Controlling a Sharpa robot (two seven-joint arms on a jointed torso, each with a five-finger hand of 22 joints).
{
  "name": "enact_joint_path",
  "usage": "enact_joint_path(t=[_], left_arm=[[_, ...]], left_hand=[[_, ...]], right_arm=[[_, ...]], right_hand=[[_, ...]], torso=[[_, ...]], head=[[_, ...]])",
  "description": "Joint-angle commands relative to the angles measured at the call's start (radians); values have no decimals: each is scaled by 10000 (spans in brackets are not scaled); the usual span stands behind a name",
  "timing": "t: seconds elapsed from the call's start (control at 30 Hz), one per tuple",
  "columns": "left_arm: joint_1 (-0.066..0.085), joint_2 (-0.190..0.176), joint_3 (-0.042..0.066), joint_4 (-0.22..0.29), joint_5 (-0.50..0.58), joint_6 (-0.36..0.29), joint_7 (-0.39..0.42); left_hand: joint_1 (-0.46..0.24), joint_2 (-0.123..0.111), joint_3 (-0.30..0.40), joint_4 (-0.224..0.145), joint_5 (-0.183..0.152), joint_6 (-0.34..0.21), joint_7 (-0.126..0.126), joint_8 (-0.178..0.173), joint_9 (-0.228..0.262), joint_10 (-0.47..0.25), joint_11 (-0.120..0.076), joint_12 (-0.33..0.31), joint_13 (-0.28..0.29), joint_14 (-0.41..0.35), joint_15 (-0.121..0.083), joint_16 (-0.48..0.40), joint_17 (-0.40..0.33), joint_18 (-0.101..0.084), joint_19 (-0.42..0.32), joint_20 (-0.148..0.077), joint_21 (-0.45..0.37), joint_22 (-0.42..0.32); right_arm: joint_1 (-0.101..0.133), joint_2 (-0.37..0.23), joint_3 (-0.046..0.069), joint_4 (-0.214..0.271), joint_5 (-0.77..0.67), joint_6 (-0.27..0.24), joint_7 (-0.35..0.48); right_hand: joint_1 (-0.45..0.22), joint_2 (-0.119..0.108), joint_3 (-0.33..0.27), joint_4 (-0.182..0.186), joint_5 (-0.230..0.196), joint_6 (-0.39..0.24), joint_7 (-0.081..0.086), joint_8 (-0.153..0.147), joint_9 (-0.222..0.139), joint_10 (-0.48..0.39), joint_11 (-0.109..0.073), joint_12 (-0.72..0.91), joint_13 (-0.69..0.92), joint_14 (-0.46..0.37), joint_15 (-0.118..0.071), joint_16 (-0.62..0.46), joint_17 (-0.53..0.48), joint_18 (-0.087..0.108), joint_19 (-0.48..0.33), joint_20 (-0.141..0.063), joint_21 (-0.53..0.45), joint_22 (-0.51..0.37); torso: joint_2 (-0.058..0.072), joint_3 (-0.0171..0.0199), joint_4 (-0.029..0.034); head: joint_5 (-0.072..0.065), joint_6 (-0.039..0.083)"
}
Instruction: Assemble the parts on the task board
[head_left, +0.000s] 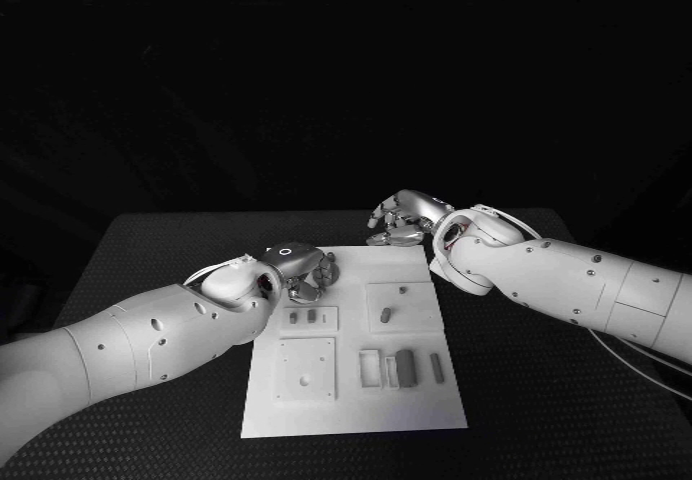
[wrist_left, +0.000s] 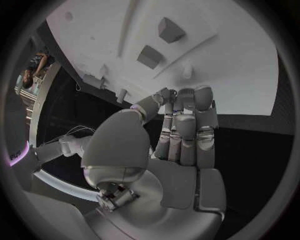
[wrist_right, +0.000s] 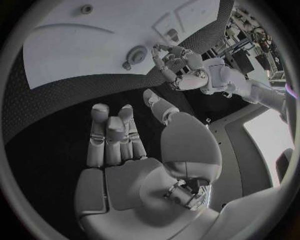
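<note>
Task board (head_left: 433, 405): white rectangular plate lying flat in the middle of the black table (head_left: 144, 250), long side running away from the robot; it carries several raised square and rectangular fixtures.
Parts: small grey pieces on the board. Two short pieces (head_left: 303, 317) stand in a fixture on the board's left side; one slim piece (head_left: 385, 315) lies on the square fixture to their right; a darker block (head_left: 407, 367) and a thin bar (head_left: 437, 367) lie side by side in the near right area, beside pale slotted frames (head_left: 371, 368).
Near-left plate (head_left: 307, 369): square fixture with small holes, near corner of the board.
Left hand (head_left: 299, 268): over the board's far left edge, fingers curled downward toward the surface. In the left wrist view the left hand (wrist_left: 181, 135) shows bent fingers held together, tips at the board's edge, nothing between them and the thumb; contact with the board cannot be told.
Right hand (head_left: 404, 218): beyond the board's far edge, above the table, fingers loosely bent. In the right wrist view the right hand (wrist_right: 125, 140) has its fingers extended over the dark table, holding nothing.
</note>
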Motion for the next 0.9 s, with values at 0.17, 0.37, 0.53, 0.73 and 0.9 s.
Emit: enact_joint_path(t=[0.17, 0.37, 0.53, 0.73, 0.9], left_arm=[[22, -257, 187, 340, 352, -55, 28], [115, -486, 185, 460, 341, 286, -78], [118, -667, 176, 492, 341, 486, -70], [118, -819, 168, 534, 341, 560, -74], [116, -818, 164, 528, 320, 591, -83]], left_hand=[[-41, 15, 8, 29, 28, -13, 4, -38, -6, 357, 119, 8, 24, -14, -83, -46, -19, 821, -47, -86, 2, 190], [-48, 7, 1, 31, 24, -8, 3, -36, -4, 364, 116, 3, 26, -19, -86, -59, -24, 816, -53, -91, -3, 190], [-60, 14, -2, 43, 24, -8, 2, -36, -2, 364, 115, -12, 27, -29, -87, -85, -33, 806, -71, -94, -19, 185], [-64, 11, -6, 46, 24, -6, 1, -35, -1, 367, 114, -19, 29, -32, -88, -97, -38, 801, -78, -98, -26, 183], [-53, 23, 1, 45, 26, -5, -1, -35, 0, 366, 113, -27, 29, -34, -89, -109, -42, 798, -86, -102, -35, 181]], right_arm=[[-2, -27, 5, 22, -10, -2, 83], [-2, -55, 5, 31, -10, 5, 76], [-2, -91, 5, 47, -10, 9, 71], [-2, -100, 5, 55, -10, 16, 69], [-2, -102, 5, 58, -10, 19, 70]], right_hand=[[-85, 26, 6, 49, 2, -7, 96, -21, -16, 75, -12, -52, -13, -68, -15, -42, -11, 142, 10, -85, -44, 70], [-83, 25, 5, 47, 2, -7, 96, -21, -16, 76, -12, -52, -17, -68, -16, -42, -12, 142, 11, -86, -45, 70], [-82, 23, 5, 46, 2, -7, 95, -21, -16, 77, -12, -52, -21, -68, -16, -42, -12, 142, 11, -86, -46, 71], [-80, 22, 5, 43, 3, -8, 95, -22, -17, 78, -12, -52, -25, -68, -16, -43, -13, 142, 11, -86, -47, 71], [-79, 23, 5, 43, 3, -8, 95, -22, -17, 79, -12, -52, -28, -68, -16, -43, -14, 142, 11, -86, -48, 71]], torso=[[2, 8, 10], [5, 18, 2], [8, 10, 9], [4, 2, 2], [13, -8, 2]], head=[[11, 6], [39, -1], [11, -13], [19, -8], [18, -6]])
